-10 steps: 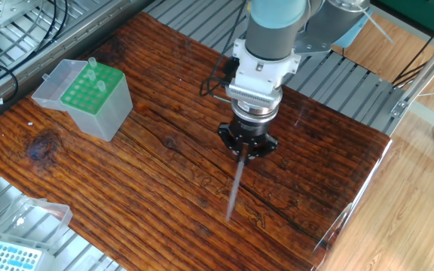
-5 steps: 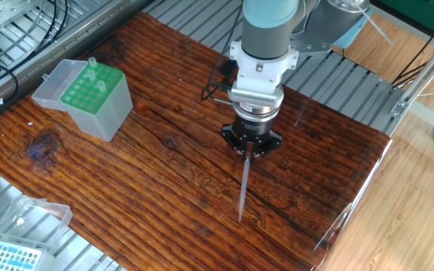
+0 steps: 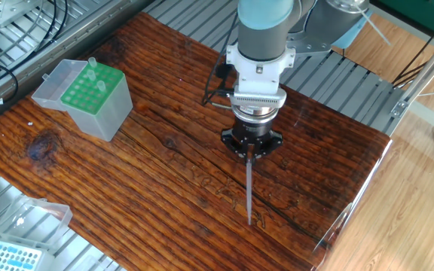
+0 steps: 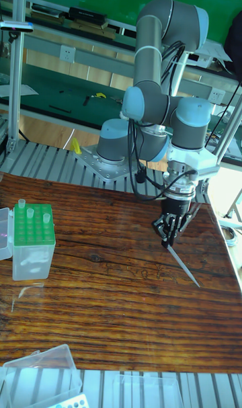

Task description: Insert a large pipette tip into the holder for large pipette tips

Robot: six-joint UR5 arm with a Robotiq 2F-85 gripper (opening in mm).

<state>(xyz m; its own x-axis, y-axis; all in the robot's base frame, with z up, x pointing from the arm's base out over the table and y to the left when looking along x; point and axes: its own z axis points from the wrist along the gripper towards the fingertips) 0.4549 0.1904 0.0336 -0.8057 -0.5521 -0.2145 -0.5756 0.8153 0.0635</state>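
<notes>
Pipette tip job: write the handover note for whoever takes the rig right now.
Gripper: shut on the large pipette tip, a long, thin, greyish translucent plastic cone gripped at its wide end, point slanting down toward the brown wooden table.
Holder for large pipette tips: translucent plastic box with a bright green hole-grid top, clear lid open, at the table's far side from the gripper. A few tips already stand in it.
Done: tip picked up and held.
Left: carry the tip over to the green holder, line it up upright over a free hole, push it in, release.
</notes>
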